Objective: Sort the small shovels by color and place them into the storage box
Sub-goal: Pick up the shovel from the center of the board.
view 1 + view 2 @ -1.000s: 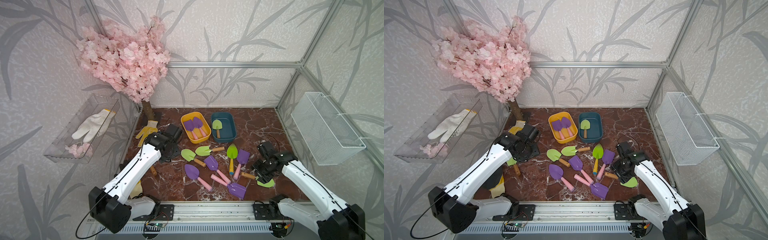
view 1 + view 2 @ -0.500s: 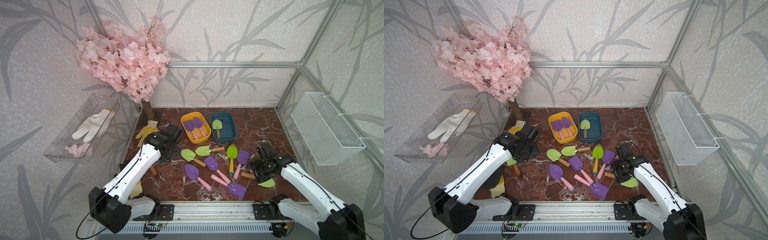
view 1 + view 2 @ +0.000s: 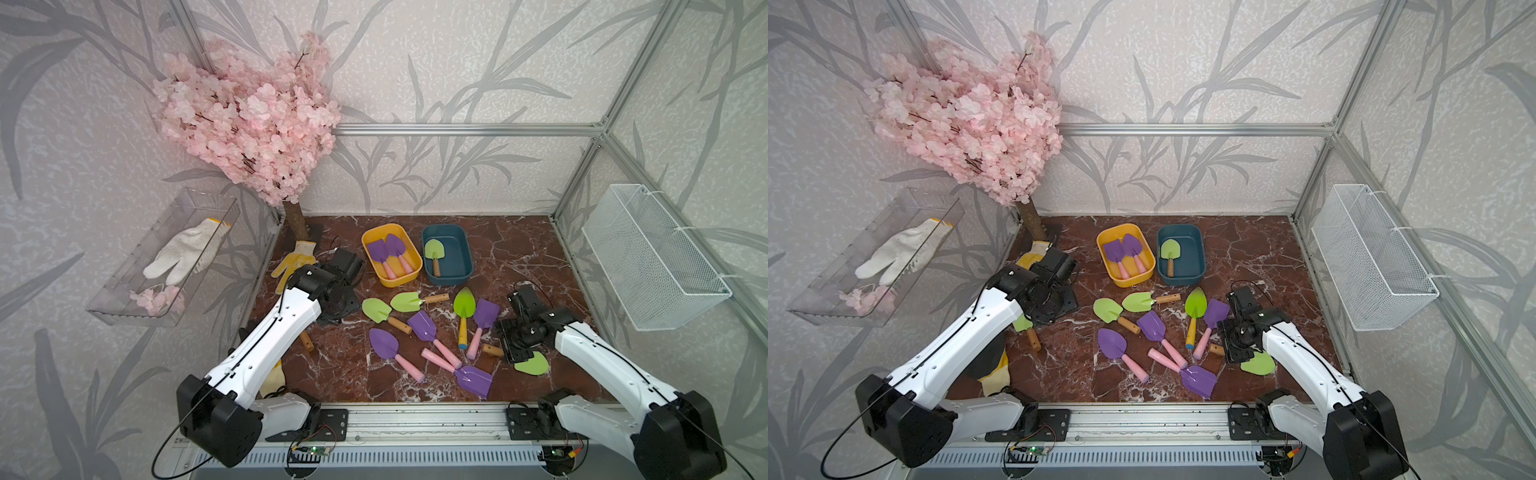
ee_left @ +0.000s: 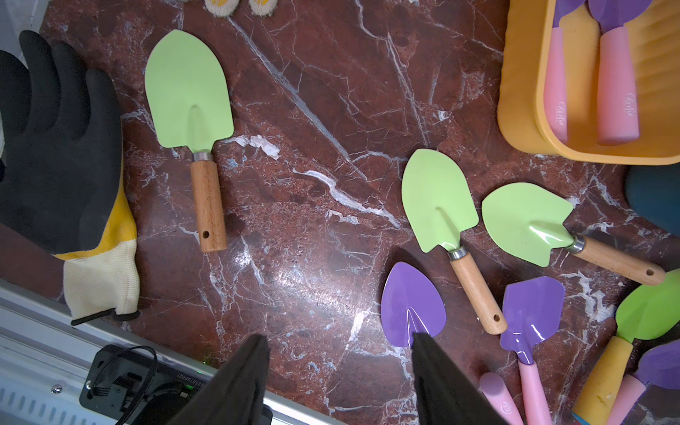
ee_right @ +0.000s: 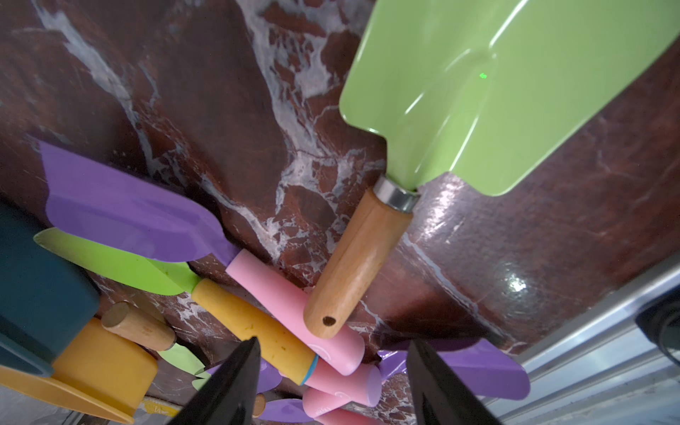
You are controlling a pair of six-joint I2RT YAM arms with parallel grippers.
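The yellow storage box (image 3: 397,282) holds two purple shovels, and the teal storage box (image 3: 451,280) holds one green shovel (image 3: 434,251). Several purple and green shovels lie loose on the marble floor in both top views. My right gripper (image 5: 333,349) is open low over the front right, and the wooden handle (image 5: 353,265) of a light green shovel (image 3: 532,363) ends just ahead of its fingertips, over pink and yellow handles. My left gripper (image 4: 338,340) hangs open above the floor beside a purple shovel. Another green shovel (image 4: 189,92) lies beneath that arm.
A black glove (image 4: 55,147) and a yellow glove (image 3: 293,262) lie at the left edge. A pink blossom tree (image 3: 249,120) stands back left. A clear tray (image 3: 124,307) and a wire mesh basket (image 3: 652,257) hang on the side walls. A metal rail (image 3: 415,419) runs along the front.
The right gripper's jaws have opened wider while staying over the front right green shovel's handle. The left arm has not moved.
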